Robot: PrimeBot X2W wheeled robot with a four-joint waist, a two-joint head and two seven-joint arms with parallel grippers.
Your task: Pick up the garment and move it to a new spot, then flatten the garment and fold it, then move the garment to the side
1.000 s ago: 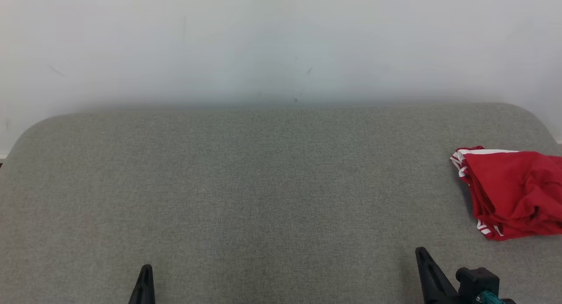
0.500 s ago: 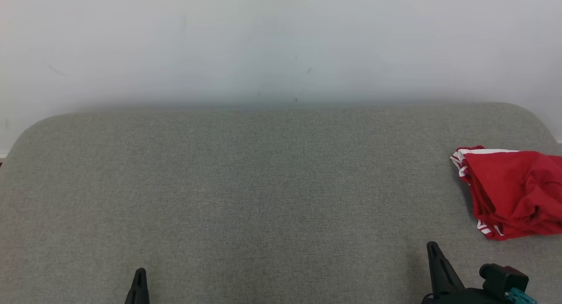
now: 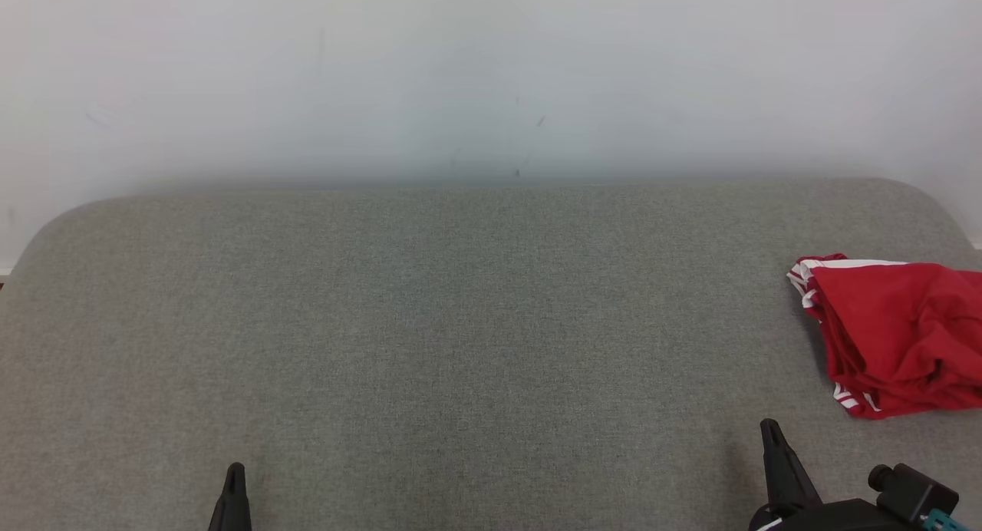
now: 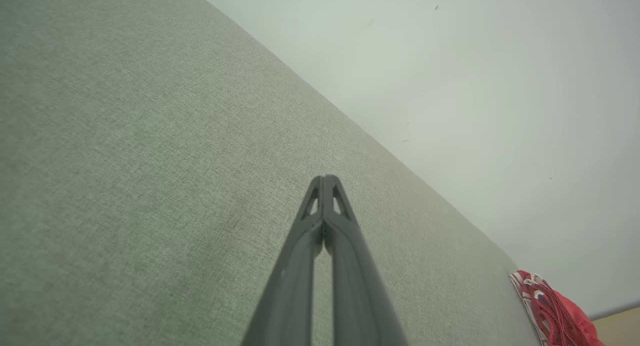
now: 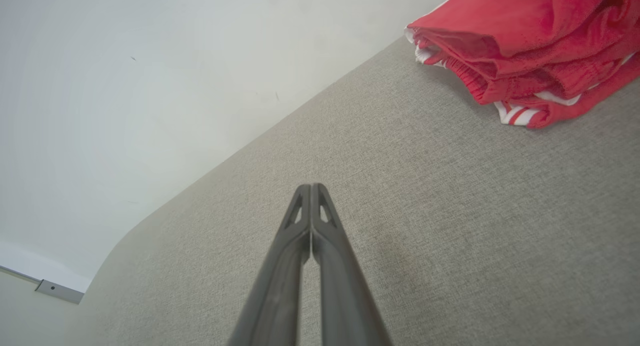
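A pale wall is standing behind a broad grey fabric surface with rounded far corners. The red garment, white-striped, is lying in a bunched, folded heap at the surface's right edge, with nothing touching it. The right gripper is pointing forward low over the surface, near the garment but apart from it, its fingers pressed together on nothing. The left gripper is hovering well apart to the left, likewise closed and empty.
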